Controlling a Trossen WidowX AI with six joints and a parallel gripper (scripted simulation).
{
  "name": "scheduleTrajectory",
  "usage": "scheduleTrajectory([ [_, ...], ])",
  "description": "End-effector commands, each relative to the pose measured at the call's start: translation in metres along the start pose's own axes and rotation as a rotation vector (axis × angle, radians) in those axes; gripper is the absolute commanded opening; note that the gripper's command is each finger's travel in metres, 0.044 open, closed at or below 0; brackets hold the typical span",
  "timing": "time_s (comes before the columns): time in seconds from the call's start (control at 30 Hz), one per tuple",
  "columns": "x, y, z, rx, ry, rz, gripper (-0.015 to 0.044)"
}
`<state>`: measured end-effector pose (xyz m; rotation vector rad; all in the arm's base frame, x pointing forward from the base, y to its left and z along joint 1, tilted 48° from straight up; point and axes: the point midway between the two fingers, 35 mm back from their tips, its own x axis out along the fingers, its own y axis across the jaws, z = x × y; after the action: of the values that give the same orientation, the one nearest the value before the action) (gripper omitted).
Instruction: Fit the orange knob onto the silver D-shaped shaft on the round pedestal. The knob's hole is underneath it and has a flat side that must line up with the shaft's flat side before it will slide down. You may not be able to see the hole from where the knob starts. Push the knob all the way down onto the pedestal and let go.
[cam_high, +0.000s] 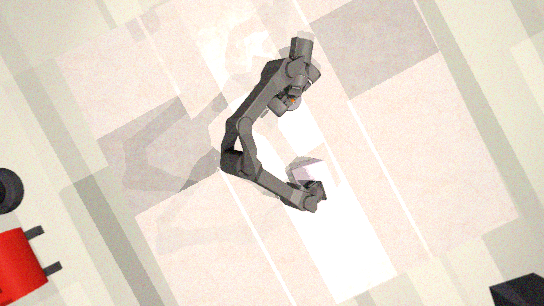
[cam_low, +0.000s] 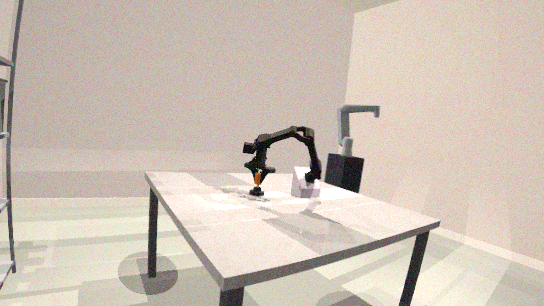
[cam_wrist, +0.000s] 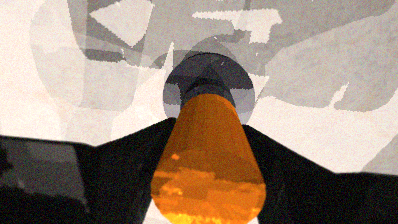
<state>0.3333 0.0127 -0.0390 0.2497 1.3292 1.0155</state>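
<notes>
The orange knob (cam_high: 293, 101) (cam_low: 258, 178) (cam_wrist: 209, 150) is held upright between the two fingers of my gripper (cam_low: 258, 179) (cam_wrist: 208, 127), which is shut on it. The dark round pedestal (cam_low: 256, 192) (cam_wrist: 210, 67) stands directly below the knob, which looks lined up over its raised middle. In the wrist view the knob's lower end covers the middle of the pedestal. The silver shaft, its flat side and the knob's hole are hidden, so I cannot tell how they line up or whether the knob touches the pedestal.
A pale lilac block (cam_high: 306, 171) (cam_low: 304, 185) stands on the table (cam_low: 200, 235) beside the arm's base. Patchy shadows and bright strips of light cross the table top. A dark box with a grey arm stands behind the table.
</notes>
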Motion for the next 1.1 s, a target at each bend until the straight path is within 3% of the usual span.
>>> scheduleTrajectory([
  [0.0,0.0002,0.0004,0.0012,-0.001,-0.004,0.0,0.0],
  [0.33,-0.0044,0.002,0.0022,-0.01,-0.004,0.0,0.0],
  [0.57,-0.0039,0.0006,0.0017,-0.21,-0.004,0.0,0.0],
  [1.07,0.0002,0.0004,0.0006,-0.21,-0.004,0.0,0.0],
])
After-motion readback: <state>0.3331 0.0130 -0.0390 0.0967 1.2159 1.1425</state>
